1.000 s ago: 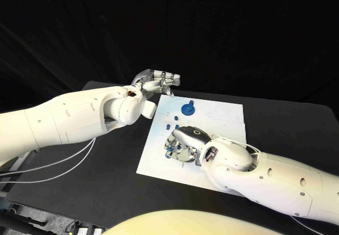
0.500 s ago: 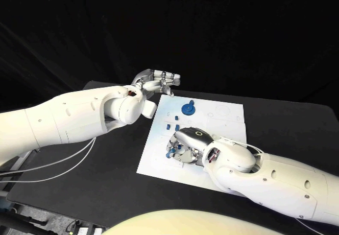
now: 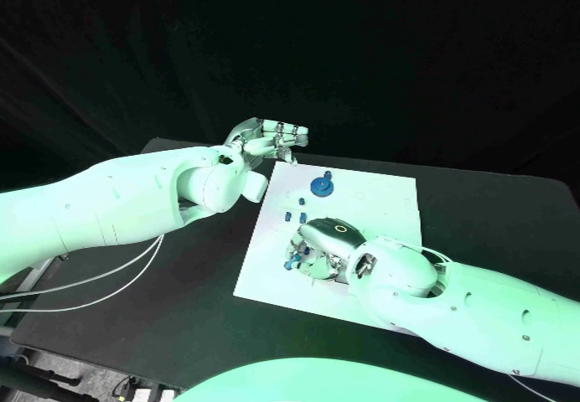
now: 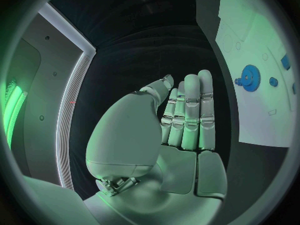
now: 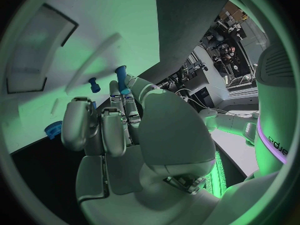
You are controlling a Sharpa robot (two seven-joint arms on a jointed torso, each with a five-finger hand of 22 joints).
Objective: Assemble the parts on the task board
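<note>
Black bench (image 3: 169, 301) carries the white task board (image 3: 272, 276) at its middle, small blue parts (image 3: 294, 217) and a blue gear (image 3: 322, 186) on it. Right robot hand (image 3: 317, 248) curls over the parts, grip unclear. Left robot hand (image 3: 268, 138) hovers off the board's far corner, fingers straight, holding nothing.
</note>
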